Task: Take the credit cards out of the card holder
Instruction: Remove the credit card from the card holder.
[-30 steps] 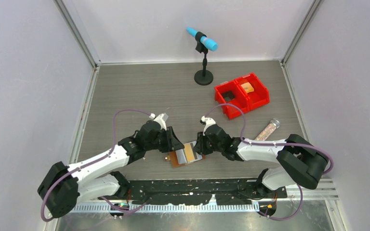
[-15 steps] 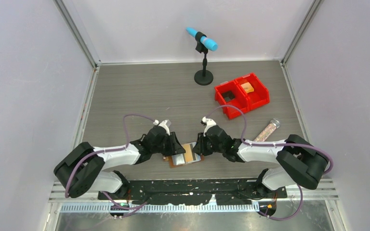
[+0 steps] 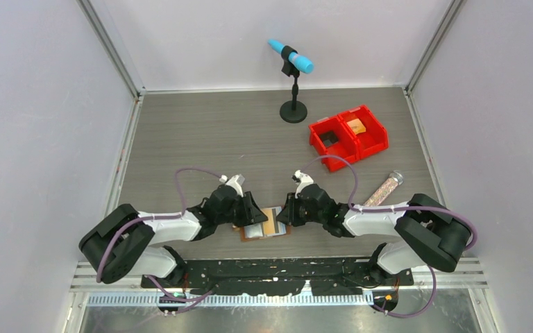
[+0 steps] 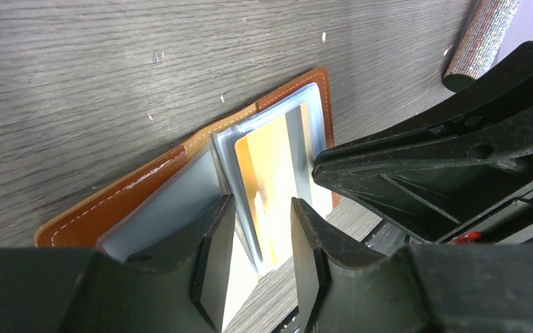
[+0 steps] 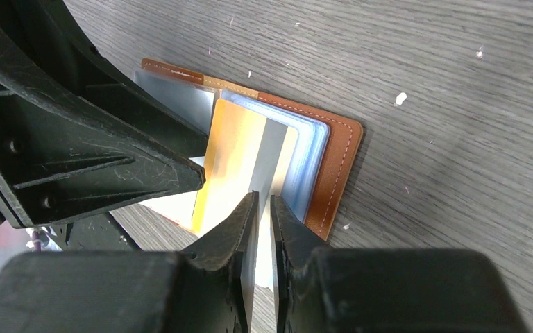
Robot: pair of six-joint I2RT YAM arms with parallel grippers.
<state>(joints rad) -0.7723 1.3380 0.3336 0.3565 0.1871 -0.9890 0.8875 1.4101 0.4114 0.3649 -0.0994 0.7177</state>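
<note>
Right wrist: gold card [image 5: 232, 152] under the fingertips, not gripped.
Right hand [image 5: 264, 208] nearly shut at the card's right part, card holder [image 5: 333, 173] directly left of it; left hand [image 4: 261, 208], fingers apart, at holder's left side.

Dark grey wood-grain tabletop [image 3: 201, 132] forms the enclosure floor. Plain pale lilac-white panel walls [image 3: 35, 139] stand at 9, 12 and 3 o'clock, joined by slim aluminium corner posts [image 3: 111, 48]. Ribbed aluminium rail [image 3: 250, 298] at 6 o'clock. Lighting even and diffuse.
</note>
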